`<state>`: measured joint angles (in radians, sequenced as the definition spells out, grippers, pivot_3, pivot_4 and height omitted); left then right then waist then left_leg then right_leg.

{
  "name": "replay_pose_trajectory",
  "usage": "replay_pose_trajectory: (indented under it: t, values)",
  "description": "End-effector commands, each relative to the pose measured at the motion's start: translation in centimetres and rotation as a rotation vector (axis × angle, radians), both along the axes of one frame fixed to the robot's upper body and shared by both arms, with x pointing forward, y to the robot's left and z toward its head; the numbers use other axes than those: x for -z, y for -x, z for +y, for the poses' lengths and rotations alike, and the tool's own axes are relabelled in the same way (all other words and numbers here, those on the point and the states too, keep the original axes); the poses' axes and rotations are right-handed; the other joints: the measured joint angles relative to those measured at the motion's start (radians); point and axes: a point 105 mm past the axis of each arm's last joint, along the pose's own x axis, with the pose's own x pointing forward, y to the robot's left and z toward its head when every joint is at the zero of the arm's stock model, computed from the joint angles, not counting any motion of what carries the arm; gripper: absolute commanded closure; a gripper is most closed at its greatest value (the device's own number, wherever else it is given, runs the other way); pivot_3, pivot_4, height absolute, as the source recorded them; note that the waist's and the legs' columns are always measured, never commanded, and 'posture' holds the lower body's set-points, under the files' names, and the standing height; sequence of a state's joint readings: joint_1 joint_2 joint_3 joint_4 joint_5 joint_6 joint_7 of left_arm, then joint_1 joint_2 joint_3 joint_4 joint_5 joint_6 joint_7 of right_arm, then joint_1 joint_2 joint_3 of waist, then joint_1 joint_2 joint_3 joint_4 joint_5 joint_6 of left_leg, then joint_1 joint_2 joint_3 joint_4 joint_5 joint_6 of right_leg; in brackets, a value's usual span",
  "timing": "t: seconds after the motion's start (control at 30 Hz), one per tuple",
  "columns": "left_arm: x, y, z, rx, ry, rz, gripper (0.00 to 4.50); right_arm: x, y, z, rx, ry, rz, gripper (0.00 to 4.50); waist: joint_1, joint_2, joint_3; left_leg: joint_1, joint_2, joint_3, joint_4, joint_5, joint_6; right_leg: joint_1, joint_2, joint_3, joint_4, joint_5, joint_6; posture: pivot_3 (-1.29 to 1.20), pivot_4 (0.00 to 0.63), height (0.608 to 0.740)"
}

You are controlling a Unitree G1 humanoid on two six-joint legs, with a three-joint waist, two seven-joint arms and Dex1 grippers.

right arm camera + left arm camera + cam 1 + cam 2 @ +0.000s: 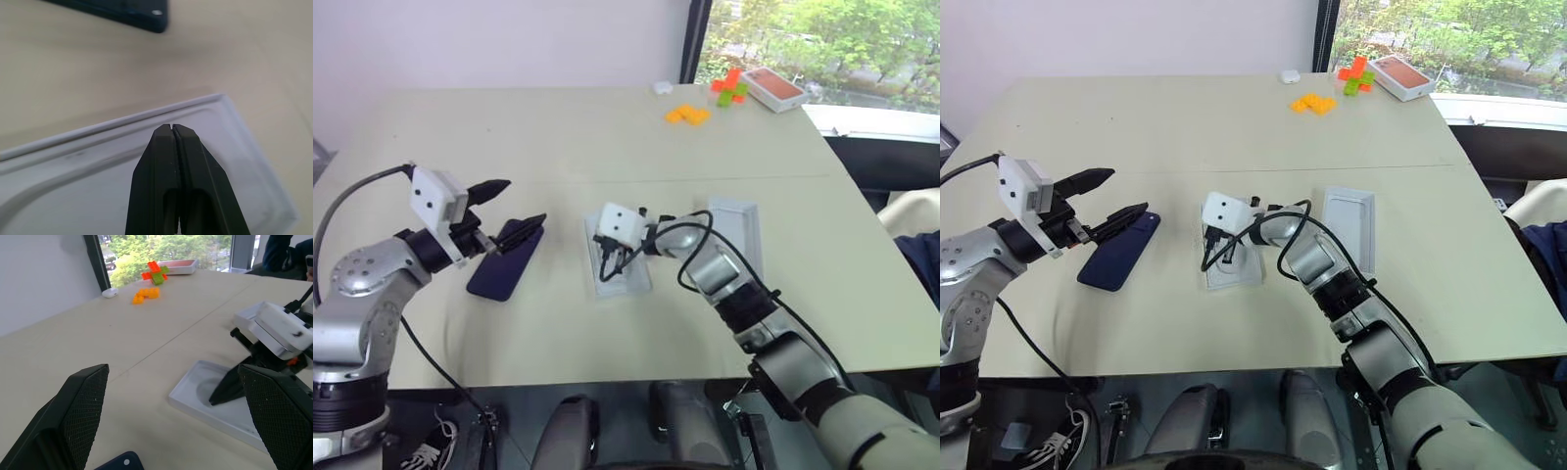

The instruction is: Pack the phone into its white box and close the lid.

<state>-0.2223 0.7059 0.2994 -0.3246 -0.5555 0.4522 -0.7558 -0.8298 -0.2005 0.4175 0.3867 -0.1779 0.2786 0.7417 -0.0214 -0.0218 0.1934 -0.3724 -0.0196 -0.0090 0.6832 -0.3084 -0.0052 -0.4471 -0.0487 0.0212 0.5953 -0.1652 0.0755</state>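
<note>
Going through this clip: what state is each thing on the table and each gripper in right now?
Phone: flat on the table, not packed.
Left gripper: open, holding nothing.
Right gripper: shut, empty, tip over the white insert.
White insert: flat, recess up, empty.
Shallow white tray: open side up, empty.

Count on table [558,127]: one dark blue phone [506,259]; two white trays [622,279] [740,230]; one orange-topped box [774,88]; one small white object [663,87]; two brick clusters [688,115] [729,88].
</note>
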Motion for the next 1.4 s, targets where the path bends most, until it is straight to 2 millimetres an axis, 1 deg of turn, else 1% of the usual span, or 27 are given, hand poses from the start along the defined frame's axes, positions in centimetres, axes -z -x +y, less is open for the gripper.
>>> replay_pose_trajectory:
  t: [0.03,0.13,0.2,0.23,0.33,0.43,0.5,0.63,0.7,0.77,0.8,0.93,1.03,1.1,1.2,1.23,1.3,1.4]
  values:
    - [-1.1,0.4,0.1,-0.003,-0.011,-0.055,0.02,-2.6,-0.6,-0.1,0.010,-0.073,-0.058,4.43,0.000,0.000,0.000,0.000,0.000,0.000,0.000,0.000,0.000,0.000,0.000,0.000,0.000,0.000,0.000,0.00,0.150,0.740]
    - [-0.4,0.6,0.5,-0.005,-0.027,-0.033,0.02,-2.4,-1.3,-1.5,0.033,-0.012,-0.095,4.43,0.001,0.000,0.000,0.000,0.000,0.000,0.000,0.000,0.000,0.000,-0.001,0.000,0.000,0.000,0.000,0.00,0.150,0.740]
    - [-0.5,0.4,0.2,-0.001,-0.017,-0.040,0.02,-2.1,-1.7,-2.0,0.025,0.072,-0.172,4.43,0.002,0.000,0.000,0.000,-0.001,0.000,0.000,0.000,0.000,0.000,-0.001,0.000,0.000,0.000,0.000,0.00,0.150,0.740]
    - [-0.6,0.3,0.1,0.002,-0.013,-0.044,0.02,-2.0,-1.9,-2.0,0.029,0.086,-0.189,4.43,0.001,0.000,0.000,0.000,-0.001,0.000,0.000,0.000,0.000,0.000,-0.001,0.000,0.000,0.000,0.000,0.00,0.150,0.740]
    - [-0.7,0.2,-0.1,0.006,-0.005,-0.050,0.02,-3.0,-2.3,-1.8,0.057,0.004,-0.176,4.43,-0.002,0.000,0.000,0.000,0.000,0.000,0.000,0.000,0.000,0.000,0.000,0.000,0.000,0.000,0.000,0.00,0.150,0.740]
    - [-0.8,0.3,0.7,0.002,0.027,-0.062,0.02,-6.6,-1.9,-1.8,0.061,-0.303,-0.059,4.43,-0.012,0.000,0.000,-0.001,0.000,0.000,0.000,0.000,0.000,-0.001,0.000,0.000,0.000,0.000,0.000,0.00,0.150,0.740]
    - [-0.3,0.1,1.5,-0.018,0.019,-0.043,0.02,-7.6,-1.5,-2.3,0.045,-0.376,-0.028,4.43,-0.016,0.000,0.000,-0.001,0.001,0.000,0.000,0.000,0.000,-0.001,0.000,0.000,0.000,0.000,0.000,0.00,0.150,0.740]
    - [0.7,-0.4,2.7,-0.059,0.039,0.023,0.02,-7.1,-0.8,-3.9,0.028,-0.351,-0.011,4.43,-0.017,0.000,0.000,-0.001,0.000,0.000,0.000,0.000,0.000,-0.001,-0.001,0.000,0.000,0.000,0.000,0.00,0.150,0.740]
    - [1.4,-0.6,3.0,-0.071,0.044,0.065,0.02,-6.7,-0.3,-4.0,0.009,-0.328,0.000,4.43,-0.018,0.000,0.000,-0.001,0.000,0.000,0.000,0.000,0.000,-0.001,-0.001,0.000,0.000,0.000,0.000,0.00,0.150,0.740]
    - [2.7,-1.1,4.0,-0.115,0.040,0.148,0.02,-6.3,0.2,-3.7,-0.011,-0.301,-0.008,4.43,-0.020,0.000,0.000,-0.001,0.000,0.000,0.000,0.000,0.000,-0.001,-0.001,0.000,0.000,0.000,0.000,0.00,0.150,0.740]
    - [3.0,-1.3,4.5,-0.139,0.039,0.162,0.02,-6.2,0.3,-3.5,-0.013,-0.296,-0.010,4.43,-0.022,0.000,0.000,-0.001,0.000,0.000,0.000,0.000,0.000,-0.001,-0.001,0.000,0.000,0.000,0.000,0.00,0.150,0.740]
    - [2.9,-2.1,6.1,-0.205,0.087,0.201,0.02,-5.4,0.5,-3.2,-0.009,-0.238,-0.037,4.43,-0.023,0.000,0.000,-0.001,0.001,0.000,-0.001,0.000,0.000,-0.002,0.001,0.000,0.002,0.000,0.000,0.00,0.150,0.740]
    - [3.2,-2.4,7.1,-0.241,0.142,0.284,0.02,-5.1,1.3,-2.8,-0.061,-0.193,-0.051,4.43,-0.021,0.000,0.000,-0.001,0.001,0.000,0.000,0.000,0.000,-0.002,0.000,0.000,0.001,0.000,0.000,0.00,0.150,0.740]
    - [4.0,-2.3,7.8,-0.262,0.127,0.350,0.02,-5.0,2.0,-2.4,-0.120,-0.134,-0.096,4.43,-0.022,0.000,0.000,-0.001,0.000,0.000,0.000,0.000,0.000,-0.002,0.000,0.000,0.001,0.000,0.000,0.00,0.150,0.740]
    - [4.7,-2.2,8.9,-0.304,0.149,0.447,0.02,-5.2,2.8,-1.7,-0.163,-0.131,-0.104,4.43,-0.022,0.000,0.000,-0.002,0.000,0.001,-0.001,0.000,0.001,-0.002,-0.001,0.000,0.001,0.000,0.001,0.00,0.150,0.740]
    - [4.9,-2.3,9.4,-0.319,0.152,0.486,0.02,-5.4,2.9,-1.0,-0.176,-0.131,-0.117,4.43,-0.023,0.000,0.000,-0.002,0.000,0.001,-0.001,0.000,0.001,-0.002,-0.001,0.000,0.001,0.000,0.001,0.00,0.150,0.740]
    - [5.4,-2.4,10.0,-0.343,0.233,0.607,0.02,-5.6,3.3,0.4,-0.200,-0.121,-0.145,4.43,-0.023,0.000,0.000,-0.001,0.000,0.000,0.000,0.000,0.000,-0.002,0.000,0.000,0.001,0.000,0.001,0.00,0.150,0.740]
    - [5.4,-2.8,10.0,-0.350,0.310,0.696,0.02,-5.3,3.4,1.4,-0.221,-0.081,-0.191,4.43,-0.023,0.000,0.000,-0.001,0.001,-0.001,0.000,0.000,0.000,-0.003,0.001,-0.001,0.002,0.000,0.001,0.00,0.150,0.740]
